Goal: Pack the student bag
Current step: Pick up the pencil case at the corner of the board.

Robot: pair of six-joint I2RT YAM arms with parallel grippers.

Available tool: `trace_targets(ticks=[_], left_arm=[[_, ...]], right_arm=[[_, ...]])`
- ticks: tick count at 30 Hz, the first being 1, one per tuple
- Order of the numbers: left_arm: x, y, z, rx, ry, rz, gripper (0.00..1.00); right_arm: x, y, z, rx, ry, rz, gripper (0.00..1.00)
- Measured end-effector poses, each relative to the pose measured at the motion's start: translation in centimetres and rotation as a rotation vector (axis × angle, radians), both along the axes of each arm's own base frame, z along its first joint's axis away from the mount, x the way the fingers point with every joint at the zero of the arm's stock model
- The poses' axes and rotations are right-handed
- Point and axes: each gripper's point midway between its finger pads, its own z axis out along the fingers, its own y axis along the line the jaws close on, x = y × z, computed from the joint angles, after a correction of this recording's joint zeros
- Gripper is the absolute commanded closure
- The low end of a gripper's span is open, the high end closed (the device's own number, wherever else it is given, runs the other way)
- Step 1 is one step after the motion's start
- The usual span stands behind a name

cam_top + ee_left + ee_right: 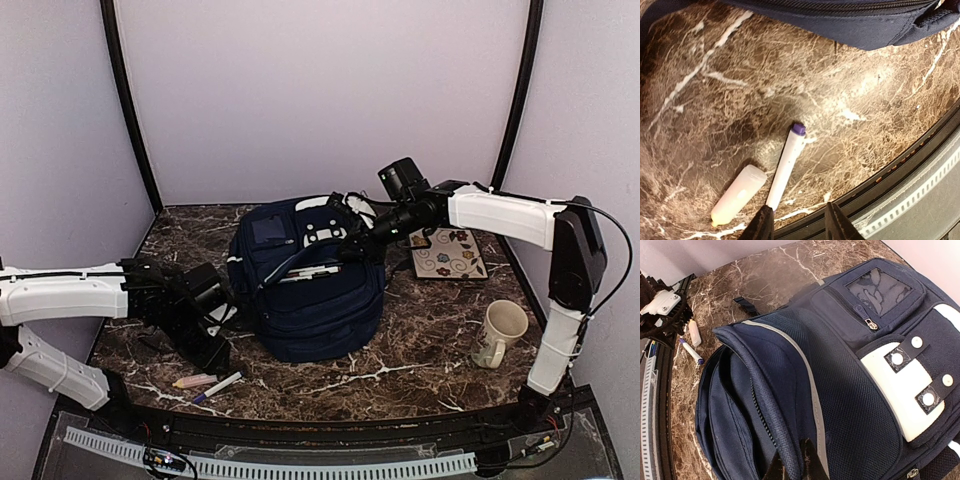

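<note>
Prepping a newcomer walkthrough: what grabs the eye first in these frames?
The navy student bag dominates the centre, its main compartment gaping where the right hand pinches the flap. Front left, a purple-capped marker and a pale tube lie just ahead of the open left hand.

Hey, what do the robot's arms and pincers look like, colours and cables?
The left arm and right arm have smooth white shell links with black joints. The left pincer and right pincer are black, with tapered fingers. A thin black cable loops past the right arm's elbow; a black camera sits on its wrist.
</note>
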Motion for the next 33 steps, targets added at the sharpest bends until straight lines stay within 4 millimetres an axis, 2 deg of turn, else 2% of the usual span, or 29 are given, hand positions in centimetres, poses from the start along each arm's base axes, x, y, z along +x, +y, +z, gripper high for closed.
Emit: trace_targets(ticks=[5,9,13,22,26,33], left_arm=[[-1.0,0.0,-0.5,-0.017,-0.009,0.002,0.64],[-1.4,0.1,-1.7,0.049,0.003,0.003,0.7],[-1.6,0.6,-3.1,0.125,0.014,0.004,0.7],[-2.2,1.5,-4.5,0.237,0.009,-0.014,0.7],[-2.1,1.9,-5.0,0.277,0.005,-0.013,0.7],[-1.7,1.8,-5.8,0.314,0.003,-0.023,0.76]], right_arm=[[-0.1,0.1,0.1,0.005,0.005,0.006,1.0],[-0.2,0.1,0.1,0.007,0.007,0.008,1.0],[-0.2,0.1,0.1,0.007,0.007,0.009,1.0],[-0.3,0.2,0.0,0.01,0.014,0.014,1.0],[-0.4,0.2,0.0,0.014,0.018,0.018,1.0],[-0.4,0.2,-0.1,0.016,0.022,0.021,1.0]])
